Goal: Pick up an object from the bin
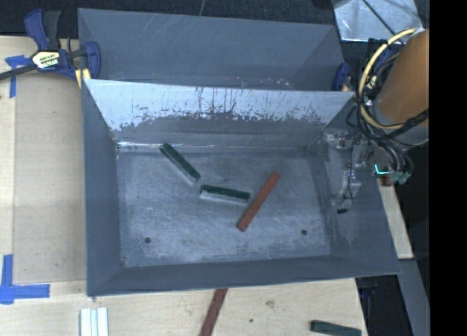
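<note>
Gripper [343,197] hung by the bin's [219,50] right wall, well off the brown stick [258,201], probably just parked; couldn't tell if spread or pinched.

The bin [102,203] is lit from above, moderately and fairly evenly. The far wall [219,101] is caught most brightly, and a pale sheen is seen along its upper band. A dull, mottled gleam is spread over the floor [182,232]. Only thin, soft shadows are cast beside the left green bar [180,161], the middle green bar [225,193] and the brown bar [258,201]. The ground behind the bin is left dark.
</note>
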